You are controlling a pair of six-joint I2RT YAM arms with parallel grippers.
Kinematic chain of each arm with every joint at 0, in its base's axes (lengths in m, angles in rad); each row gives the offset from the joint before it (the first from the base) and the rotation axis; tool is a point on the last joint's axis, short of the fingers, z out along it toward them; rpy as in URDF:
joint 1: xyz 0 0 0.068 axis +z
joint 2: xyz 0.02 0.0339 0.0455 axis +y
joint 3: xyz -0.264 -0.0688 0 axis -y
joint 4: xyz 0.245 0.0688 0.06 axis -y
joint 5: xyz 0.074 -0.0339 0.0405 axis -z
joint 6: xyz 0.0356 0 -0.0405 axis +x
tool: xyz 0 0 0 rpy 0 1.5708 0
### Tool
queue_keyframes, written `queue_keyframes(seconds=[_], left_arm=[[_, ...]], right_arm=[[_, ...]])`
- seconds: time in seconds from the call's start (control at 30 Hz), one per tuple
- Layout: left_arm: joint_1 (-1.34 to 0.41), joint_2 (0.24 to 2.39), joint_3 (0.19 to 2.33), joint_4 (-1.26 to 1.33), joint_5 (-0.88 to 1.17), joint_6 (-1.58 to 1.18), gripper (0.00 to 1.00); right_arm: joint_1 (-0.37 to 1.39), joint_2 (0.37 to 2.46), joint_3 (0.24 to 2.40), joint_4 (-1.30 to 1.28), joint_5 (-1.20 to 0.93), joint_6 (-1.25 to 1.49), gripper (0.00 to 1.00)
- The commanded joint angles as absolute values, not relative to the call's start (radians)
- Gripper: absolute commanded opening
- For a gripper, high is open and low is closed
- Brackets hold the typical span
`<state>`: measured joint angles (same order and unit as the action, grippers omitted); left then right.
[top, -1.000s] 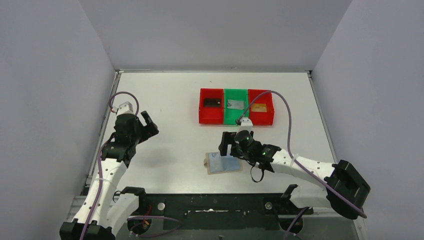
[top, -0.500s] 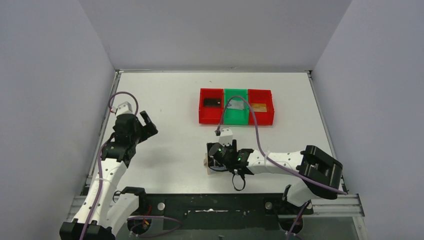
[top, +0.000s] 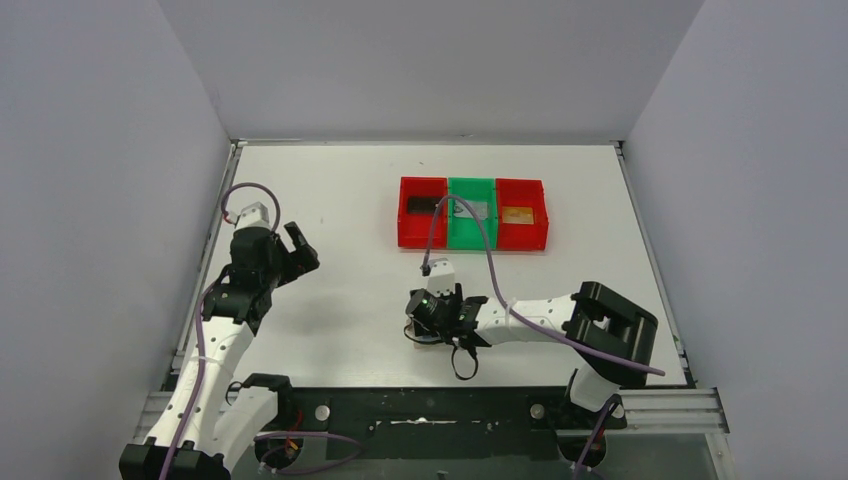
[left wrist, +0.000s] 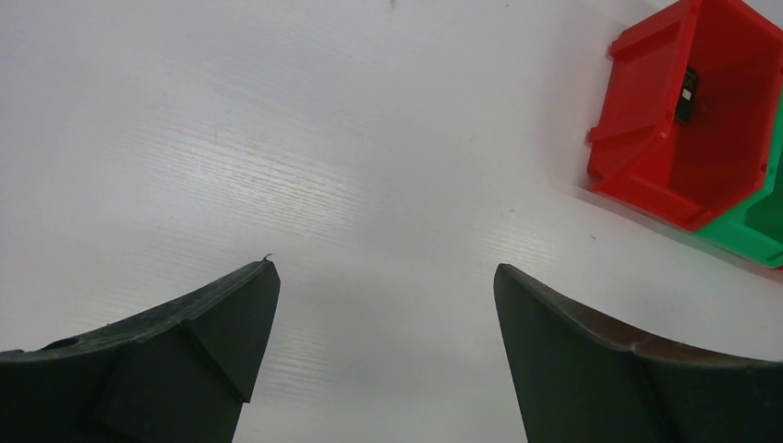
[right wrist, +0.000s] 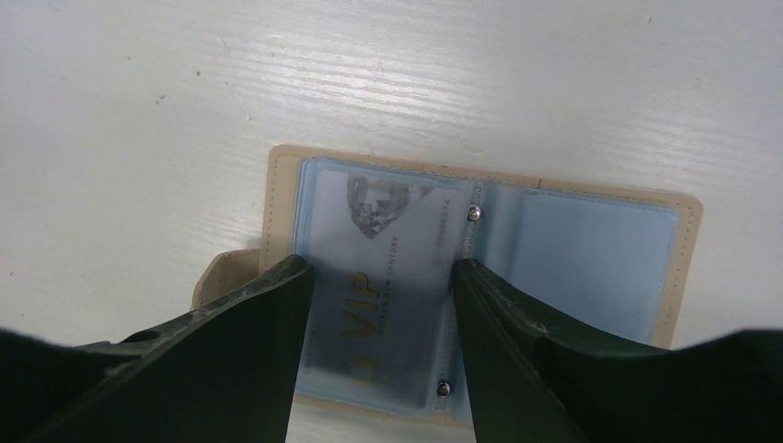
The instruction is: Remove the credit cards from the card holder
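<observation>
The tan card holder (right wrist: 591,240) lies open on the table, pale blue lining up, its closure tab (right wrist: 217,274) at the left. A silver-grey card marked VIP (right wrist: 388,277) sits in its left clear pocket. My right gripper (right wrist: 380,268) is open, just above the holder, one finger on each side of that card. In the top view the right gripper (top: 428,308) covers most of the holder (top: 412,331). My left gripper (left wrist: 383,272) is open and empty over bare table at the left (top: 296,246).
A row of bins stands at the back: a red bin (top: 422,212) with a black card (top: 421,203), a green bin (top: 472,215) with a grey card, a red bin (top: 522,216) with a gold-orange card (top: 517,215). The left red bin also shows in the left wrist view (left wrist: 702,111).
My right arm has swung left and down from beside the holder to over its left half. The left arm has stayed put.
</observation>
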<state>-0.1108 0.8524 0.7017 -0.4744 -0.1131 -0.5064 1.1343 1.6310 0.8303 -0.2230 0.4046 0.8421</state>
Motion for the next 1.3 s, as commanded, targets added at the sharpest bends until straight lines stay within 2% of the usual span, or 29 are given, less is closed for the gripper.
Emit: queue_keyframes(seconds=[0.0, 0.13, 0.37, 0.47, 0.6, 0.8, 1.27], left_arm=[[-0.113, 0.851, 0.707, -0.423, -0.092, -0.482, 0.88], [-0.114, 0.852, 0.707, -0.425, -0.097, -0.483, 0.88], [-0.114, 0.856, 0.707, -0.425, -0.093, -0.483, 0.88], [-0.114, 0.856, 0.708, -0.424, -0.089, -0.482, 0.88], [-0.113, 0.858, 0.707, -0.424, -0.089, -0.483, 0.88], [-0.114, 0.862, 0.708, -0.425, -0.085, -0.482, 0.88], [-0.114, 0.862, 0.708, -0.420, -0.074, -0.479, 0.88]], right_arm=[[1.144, 1.649, 0.857, -0.220, 0.432, 0.855, 0.54], [1.144, 1.646, 0.857, -0.206, 0.420, 0.848, 0.43], [1.133, 1.626, 0.847, -0.170, 0.402, 0.848, 0.33], [1.111, 1.618, 0.832, -0.137, 0.366, 0.850, 0.19], [1.077, 1.602, 0.805, -0.079, 0.295, 0.849, 0.08], [1.033, 1.573, 0.757, -0.006, 0.206, 0.866, 0.00], [0.865, 1.472, 0.527, 0.407, -0.119, 0.996, 0.00]])
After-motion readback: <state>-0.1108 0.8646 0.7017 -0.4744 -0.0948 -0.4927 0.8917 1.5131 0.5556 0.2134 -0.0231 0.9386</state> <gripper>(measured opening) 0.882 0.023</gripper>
